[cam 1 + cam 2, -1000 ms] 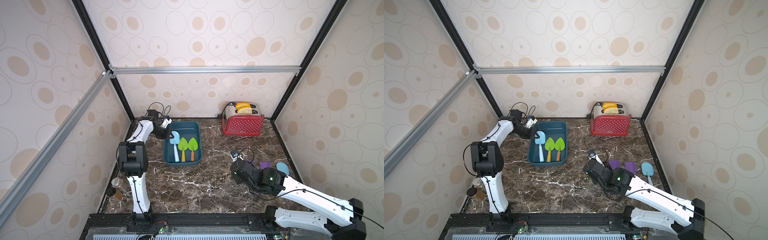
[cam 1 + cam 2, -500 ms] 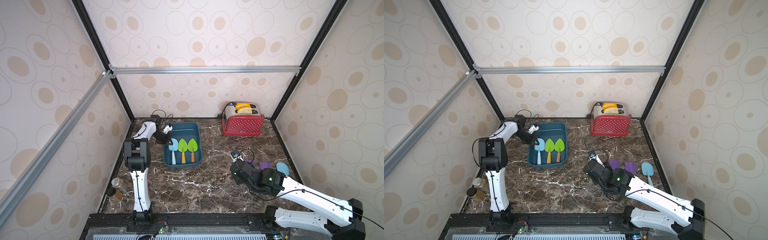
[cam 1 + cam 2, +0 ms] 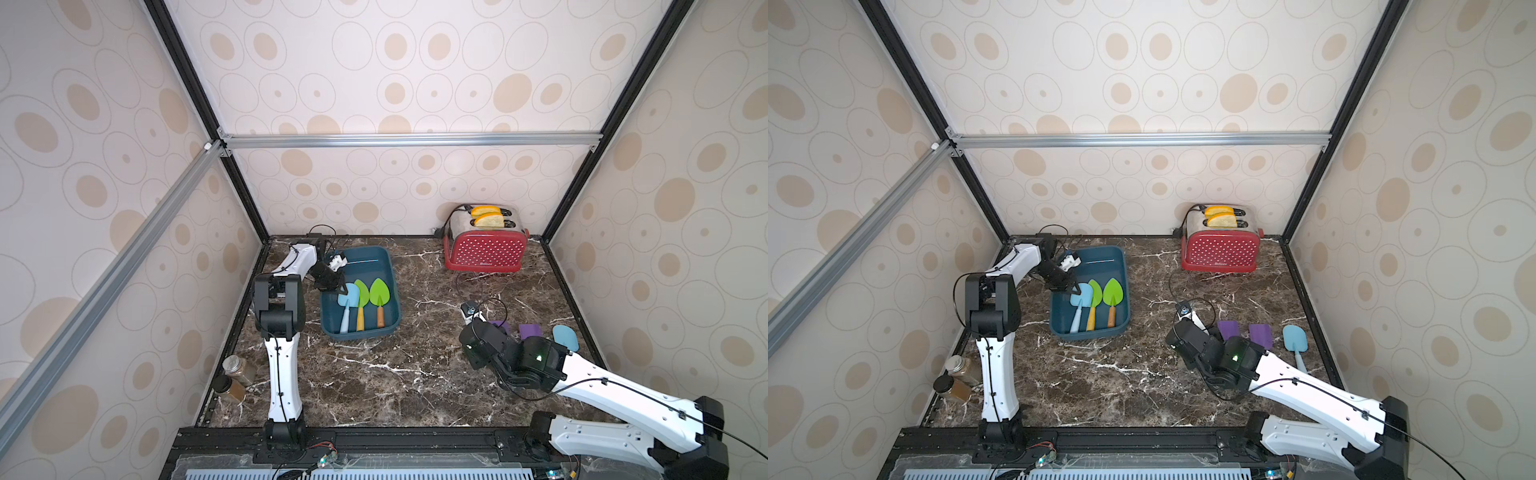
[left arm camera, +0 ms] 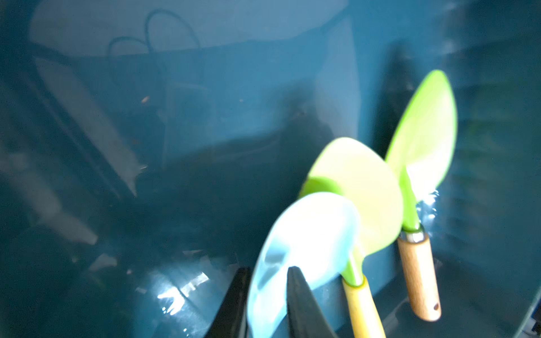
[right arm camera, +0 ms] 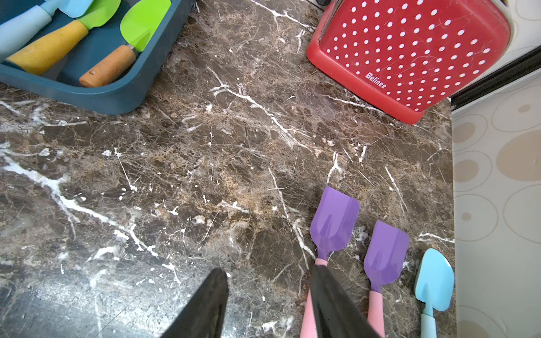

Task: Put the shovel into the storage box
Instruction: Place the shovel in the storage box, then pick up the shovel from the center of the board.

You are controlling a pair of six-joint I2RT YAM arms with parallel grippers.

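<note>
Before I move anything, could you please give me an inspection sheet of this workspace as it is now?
Surface: dark marble table, no spills seen.
Job's things: storage box holds a light blue shovel, a yellow-handled green shovel and a wood-handled green shovel; a purple shovel, a second purple shovel and a second blue shovel lie outside on the table.
Clutter: red toaster with bread; two jars.
Grippers: left fingers straddle the boxed blue blade, grip unclear; right fingers open, empty.
Cables: black cable loop behind left arm; second loop at right wrist.
Surroundings: patterned walls, metal frame.
</note>
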